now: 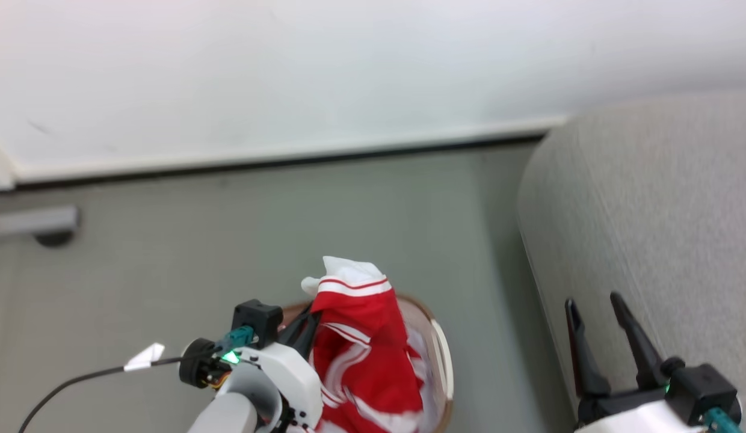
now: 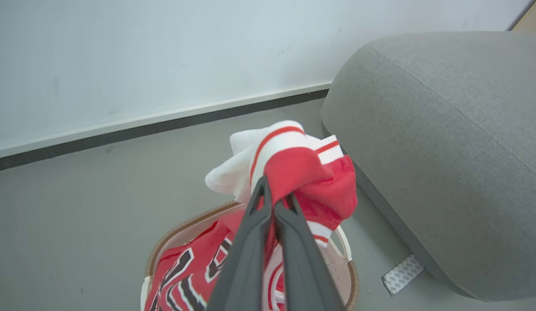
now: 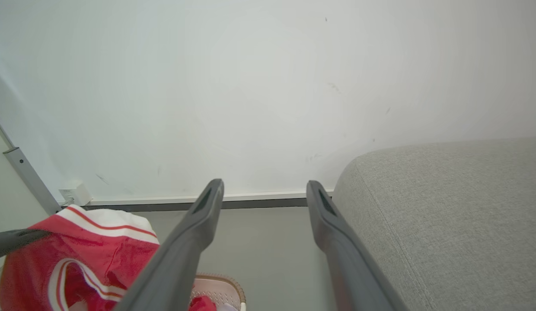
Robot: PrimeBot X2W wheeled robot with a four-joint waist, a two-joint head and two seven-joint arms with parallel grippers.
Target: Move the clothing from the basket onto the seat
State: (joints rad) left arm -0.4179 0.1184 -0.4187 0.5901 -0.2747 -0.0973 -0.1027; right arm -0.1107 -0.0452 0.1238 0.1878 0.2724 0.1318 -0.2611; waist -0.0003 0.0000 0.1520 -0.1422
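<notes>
Holding red clothing (image 2: 311, 181) with white striped trim bunched in our left gripper (image 2: 275, 192), jaws clamped on fabric, raised above basket (image 2: 183, 226). More clothing, with black-and-white lettering, lies inside basket. Basket stands on grey floor (image 2: 78, 224), just beside seat (image 2: 445, 142). Our right gripper (image 3: 264, 190) spread wide, holding nothing, near seat edge. White wall (image 3: 268, 86) behind.

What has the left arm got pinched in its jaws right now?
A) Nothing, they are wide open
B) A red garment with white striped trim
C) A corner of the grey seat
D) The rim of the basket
B: the left jaws are closed on the red garment, holding it up over the basket, with the seat off to the side.
</notes>
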